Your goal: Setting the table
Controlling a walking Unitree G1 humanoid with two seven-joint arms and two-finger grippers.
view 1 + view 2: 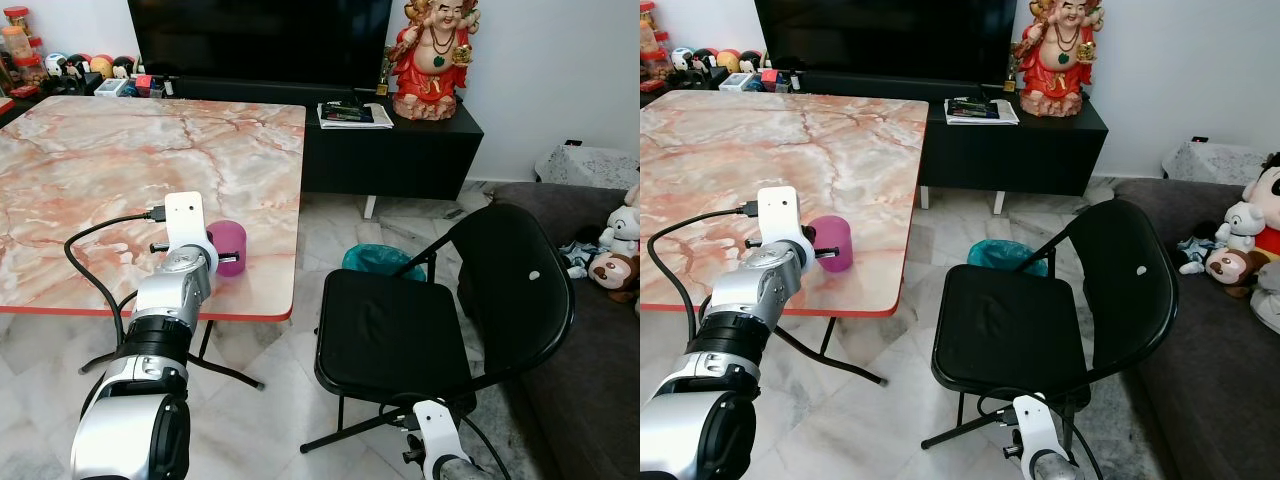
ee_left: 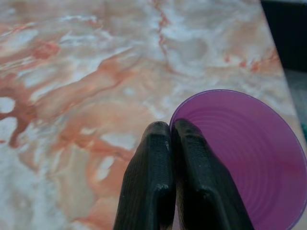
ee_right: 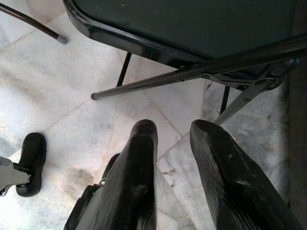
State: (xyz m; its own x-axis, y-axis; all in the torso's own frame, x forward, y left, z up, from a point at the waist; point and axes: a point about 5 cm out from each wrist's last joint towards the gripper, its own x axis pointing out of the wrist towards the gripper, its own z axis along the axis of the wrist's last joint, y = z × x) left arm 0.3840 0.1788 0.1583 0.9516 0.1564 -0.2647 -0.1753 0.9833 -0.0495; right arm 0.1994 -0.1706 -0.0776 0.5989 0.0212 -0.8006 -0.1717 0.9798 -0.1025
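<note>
**Purple cup at the table's front right corner**

The purple cup [image 1: 230, 249] is held tipped on its side over the table [image 1: 120, 170], near the front edge and close to the right corner. Its interior, seen from the left wrist view, is ribbed with concentric rings and holds nothing visible. The cup is a translucent, tapered plastic form, wider at the mouth.

The left end effector [image 2: 171, 139] is over the table just beside the cup; its two black fingers are pressed together, closed on the cup's wall, with their tips at the cup's rim. A black cable [image 1: 85, 245] loops from the left wrist above the table surface.

The table top is glossy marble-patterned in pink, orange and white, with a red border strip along the front. Most of its surface is bare; the small items beyond the far left corner are on a separate surface behind it.

To the right of the table stands a black folding chair [image 1: 420, 330] with a smooth seat, on pale marble floor tiles [image 1: 270, 420]. A strip of open floor separates the table and chair.

The right end effector [image 3: 175, 129] hangs low beside the chair's legs, fingers parted, holding nothing.
</note>
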